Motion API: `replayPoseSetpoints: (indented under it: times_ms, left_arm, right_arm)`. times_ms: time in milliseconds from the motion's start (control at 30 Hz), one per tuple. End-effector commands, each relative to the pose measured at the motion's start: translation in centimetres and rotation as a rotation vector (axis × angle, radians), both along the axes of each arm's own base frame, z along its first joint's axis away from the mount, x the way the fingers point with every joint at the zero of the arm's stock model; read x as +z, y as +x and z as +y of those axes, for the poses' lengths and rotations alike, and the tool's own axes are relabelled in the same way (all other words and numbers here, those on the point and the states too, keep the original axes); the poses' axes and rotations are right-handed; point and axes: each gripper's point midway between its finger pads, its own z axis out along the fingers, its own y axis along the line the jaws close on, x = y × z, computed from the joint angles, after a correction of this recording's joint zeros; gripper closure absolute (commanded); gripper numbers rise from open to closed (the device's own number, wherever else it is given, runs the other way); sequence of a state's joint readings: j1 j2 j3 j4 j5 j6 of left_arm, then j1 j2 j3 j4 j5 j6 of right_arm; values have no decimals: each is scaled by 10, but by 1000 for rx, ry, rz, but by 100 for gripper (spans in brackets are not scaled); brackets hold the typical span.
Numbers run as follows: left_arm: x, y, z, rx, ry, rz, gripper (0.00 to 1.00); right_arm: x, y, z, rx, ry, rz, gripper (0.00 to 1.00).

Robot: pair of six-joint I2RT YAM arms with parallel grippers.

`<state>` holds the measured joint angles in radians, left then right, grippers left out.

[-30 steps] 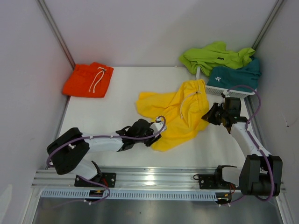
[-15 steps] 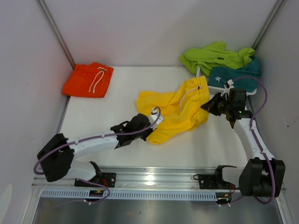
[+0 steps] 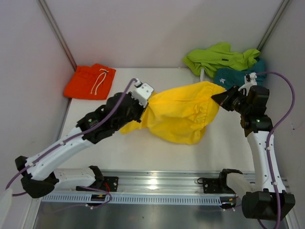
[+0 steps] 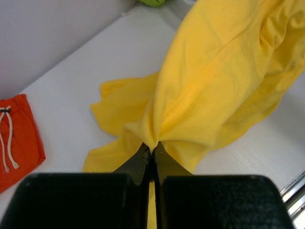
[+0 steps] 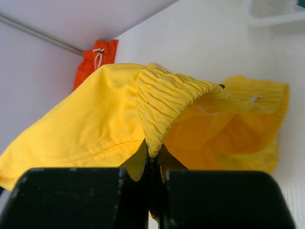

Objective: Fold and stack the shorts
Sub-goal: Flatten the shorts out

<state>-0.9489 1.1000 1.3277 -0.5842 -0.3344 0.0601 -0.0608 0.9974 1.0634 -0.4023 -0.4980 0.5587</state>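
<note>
From above, a white worktop sits between pale walls. Yellow shorts are stretched between both arms over its middle. Orange shorts lie folded far left. Green shorts and teal shorts are heaped far right.

Left wrist: the left gripper is clamped on a yellow fold.

Right wrist: the right gripper pinches the gathered waistband.
</note>
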Motion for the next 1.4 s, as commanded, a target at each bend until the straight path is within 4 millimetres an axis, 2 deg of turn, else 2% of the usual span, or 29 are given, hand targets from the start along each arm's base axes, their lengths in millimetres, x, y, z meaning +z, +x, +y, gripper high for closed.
replayPoseSetpoints:
  times_ms: [0,67,100,167,200,300,367,400,433,467,500,567,600,633,667,700,733,767,867,1000,1133,1367]
  left_arm:
    - [-98,-10,-20,-89,215,217,100]
    - [-150,-18,-30,-137,250,314,100]
    - [-153,-24,-50,-202,178,339,100]
    - [-190,-36,-54,-210,173,428,100]
    - [-199,-42,-60,-236,162,441,100]
    - [-225,-50,-61,-237,181,485,97]
    - [-227,-51,-61,-222,169,492,89]
    - [-226,-44,-56,-175,167,474,75]
    - [-222,-40,-54,-151,149,468,68]
    - [-209,-31,-49,-104,96,454,60]
    - [-202,-25,-44,-71,64,441,44]
    - [-190,-1,-26,37,-51,434,35]
    - [-174,5,-19,53,-122,415,29]
    - [-180,6,-14,56,-178,442,25]
    - [-177,22,3,133,-272,470,24]
    - [-167,25,9,138,-338,467,21]
    - [-186,22,18,155,-359,513,20]
    - [-180,30,24,167,-437,522,19]
    - [-197,30,33,184,-478,559,18]
    - [-223,29,25,162,-482,641,18]
    - [-238,24,12,114,-512,735,20]
    - [-265,21,9,119,-526,816,19]
  right_arm:
    - [-34,0,-26,-133,-5,114,100]
    - [-52,-1,-40,-189,-37,149,100]
    - [-59,-4,-49,-223,-53,166,100]
    - [-74,-8,-62,-274,-95,193,100]
    - [-77,-11,-68,-296,-101,196,100]
    - [-96,-19,-73,-301,-113,230,100]
    - [-104,-24,-72,-291,-119,241,100]
    - [-112,-28,-71,-289,-120,259,100]
    - [-116,-30,-71,-286,-124,265,100]
    - [-120,-33,-71,-283,-130,274,100]
    - [-123,-35,-71,-285,-133,278,100]
    - [-132,-44,-70,-282,-139,292,100]
    - [-134,-46,-72,-294,-144,293,100]
    - [-140,-51,-73,-302,-148,299,100]
    - [-143,-54,-74,-308,-151,304,100]
    - [-147,-56,-77,-327,-162,313,100]
    - [-154,-60,-79,-341,-165,333,100]
    - [-155,-62,-80,-356,-162,330,100]
    - [-163,-65,-85,-411,-144,353,100]
    - [-169,-64,-87,-426,-143,360,100]
    - [-170,-61,-87,-419,-143,361,100]
    - [-173,-60,-84,-404,-132,358,100]
